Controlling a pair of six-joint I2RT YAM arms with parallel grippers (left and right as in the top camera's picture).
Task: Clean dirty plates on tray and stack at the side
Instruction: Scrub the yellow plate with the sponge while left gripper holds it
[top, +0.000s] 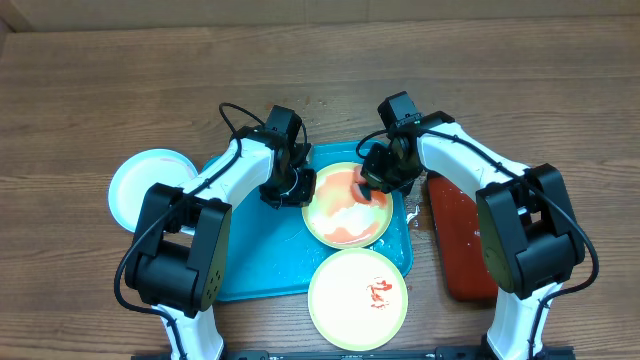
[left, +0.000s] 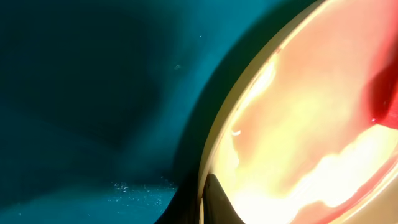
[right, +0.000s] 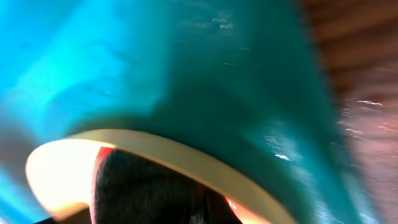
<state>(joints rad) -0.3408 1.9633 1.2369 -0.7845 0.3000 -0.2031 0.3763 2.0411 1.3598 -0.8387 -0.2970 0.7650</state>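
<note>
Table bears the tray. One smeared plate lies on it; a second plate overlaps its front edge, and a pale plate sits on the wood, left. The left gripper is clenched at the smeared plate's left rim. The right gripper clamps a sponge against it.

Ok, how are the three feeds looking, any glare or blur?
Overhead: sharp, evenly lit. Left wrist: the smeared plate is washed out by glare, the tray beside it in deep shadow. Right wrist: blurred throughout.
</note>
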